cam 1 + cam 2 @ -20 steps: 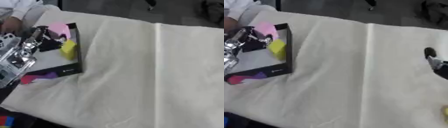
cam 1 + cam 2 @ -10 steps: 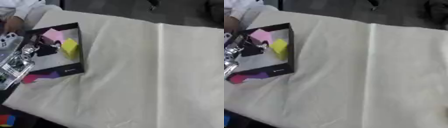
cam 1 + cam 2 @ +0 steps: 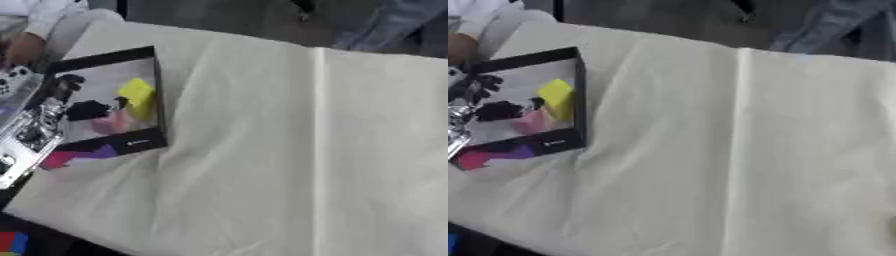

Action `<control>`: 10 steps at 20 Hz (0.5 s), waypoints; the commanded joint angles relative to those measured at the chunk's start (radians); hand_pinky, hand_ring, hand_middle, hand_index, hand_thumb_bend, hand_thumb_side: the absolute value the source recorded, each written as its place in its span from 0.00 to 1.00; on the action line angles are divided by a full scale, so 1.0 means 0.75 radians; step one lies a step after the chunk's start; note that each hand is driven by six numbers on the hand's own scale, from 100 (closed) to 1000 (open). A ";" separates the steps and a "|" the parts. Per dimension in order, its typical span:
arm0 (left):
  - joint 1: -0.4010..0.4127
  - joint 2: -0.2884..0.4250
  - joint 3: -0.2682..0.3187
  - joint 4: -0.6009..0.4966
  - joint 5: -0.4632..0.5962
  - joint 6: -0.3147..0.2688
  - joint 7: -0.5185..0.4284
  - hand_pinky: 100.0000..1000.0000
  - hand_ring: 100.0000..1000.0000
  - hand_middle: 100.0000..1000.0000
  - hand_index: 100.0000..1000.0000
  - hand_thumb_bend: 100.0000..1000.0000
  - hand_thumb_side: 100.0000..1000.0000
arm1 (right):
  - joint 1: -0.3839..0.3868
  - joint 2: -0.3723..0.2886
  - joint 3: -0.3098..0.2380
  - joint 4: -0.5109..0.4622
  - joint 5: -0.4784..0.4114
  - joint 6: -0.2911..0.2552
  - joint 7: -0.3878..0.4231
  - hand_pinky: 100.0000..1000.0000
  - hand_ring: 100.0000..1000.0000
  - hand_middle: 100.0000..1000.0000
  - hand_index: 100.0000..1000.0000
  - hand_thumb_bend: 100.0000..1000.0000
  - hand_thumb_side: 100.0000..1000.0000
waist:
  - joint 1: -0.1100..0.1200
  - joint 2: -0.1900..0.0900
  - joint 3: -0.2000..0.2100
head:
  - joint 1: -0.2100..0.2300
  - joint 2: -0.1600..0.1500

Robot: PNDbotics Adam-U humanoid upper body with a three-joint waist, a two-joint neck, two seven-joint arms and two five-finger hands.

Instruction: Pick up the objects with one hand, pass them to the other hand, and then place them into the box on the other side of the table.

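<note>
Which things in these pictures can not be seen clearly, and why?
- Left robot hand over the box: blurred, so its fingers cannot be read.
- Pink object: partly behind that hand; contact unclear.
- Yellow object: shape blurred.
- Right robot hand: in no view.
- Pink-purple patch: too blurred to identify.

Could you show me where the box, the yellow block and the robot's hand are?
box (image 3: 158,95), left eye view, its black right wall
yellow block (image 3: 138,96), left eye view, its top face
left hand (image 3: 86,110), left eye view, dark fingers inside the box

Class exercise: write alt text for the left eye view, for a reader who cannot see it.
The robot's left hand reaches into a black-walled box at the table's left, over a pink object beside a yellow block. Cream cloth covers the table.
</note>
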 commanded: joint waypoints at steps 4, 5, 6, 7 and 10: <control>-0.029 0.026 0.091 -0.152 0.085 -0.036 0.156 0.99 0.79 0.75 0.80 0.00 0.49 | 0.027 -0.065 -0.055 -0.025 -0.021 0.025 -0.035 0.80 0.72 0.82 0.84 0.24 0.11 | 0.009 -0.026 -0.003 | -0.080 0.005; -0.029 0.021 0.100 -0.184 0.124 -0.046 0.197 0.95 0.76 0.72 0.77 0.00 0.50 | 0.031 -0.066 -0.061 -0.025 -0.026 0.027 -0.040 0.80 0.72 0.82 0.84 0.24 0.11 | 0.011 -0.026 -0.003 | -0.096 0.006; -0.030 0.017 0.106 -0.220 0.166 -0.063 0.242 0.93 0.74 0.71 0.76 0.00 0.52 | 0.035 -0.067 -0.068 -0.025 -0.032 0.030 -0.046 0.79 0.71 0.82 0.84 0.23 0.11 | 0.012 -0.026 -0.003 | -0.112 0.008; -0.030 0.008 0.110 -0.262 0.217 -0.097 0.286 0.89 0.71 0.67 0.72 0.00 0.58 | 0.041 -0.068 -0.075 -0.025 -0.044 0.034 -0.050 0.79 0.70 0.81 0.84 0.22 0.12 | 0.014 -0.026 -0.004 | -0.131 0.008; -0.024 -0.019 0.096 -0.402 0.386 -0.269 0.391 0.86 0.66 0.66 0.70 0.00 0.59 | 0.070 -0.078 -0.097 -0.025 -0.161 0.055 -0.024 0.78 0.69 0.82 0.84 0.18 0.15 | 0.018 -0.025 -0.008 | -0.194 0.012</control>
